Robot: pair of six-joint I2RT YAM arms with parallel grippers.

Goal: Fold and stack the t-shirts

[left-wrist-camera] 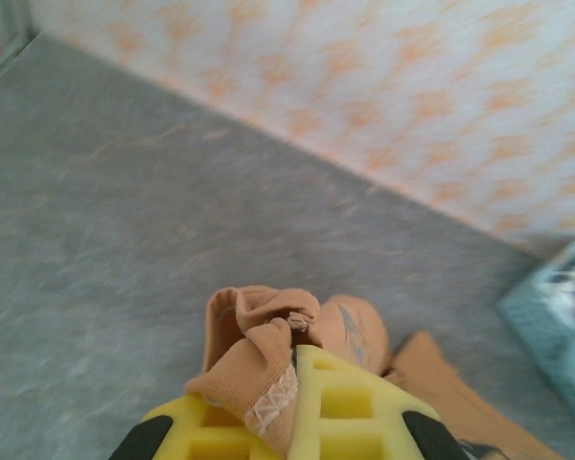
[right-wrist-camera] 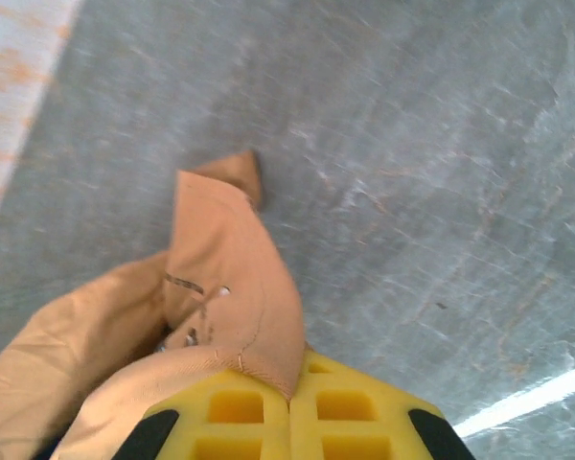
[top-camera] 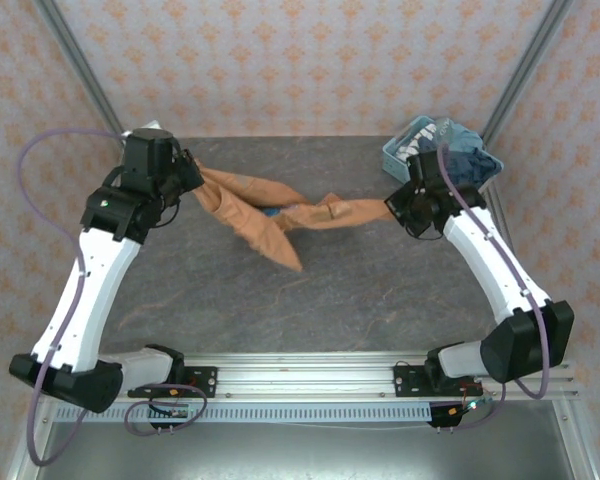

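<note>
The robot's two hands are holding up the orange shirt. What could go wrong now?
1. The left gripper and right gripper each pinch just a small bunch of the orange shirt, so it might slip out.
2. The shirt hangs twisted in the middle, so it may land crumpled on the table.
3. The right arm is close to the blue basket and could bump it.

1 orange-tan t-shirt [top-camera: 248, 218], 1 light-blue basket [top-camera: 398, 152]
</note>
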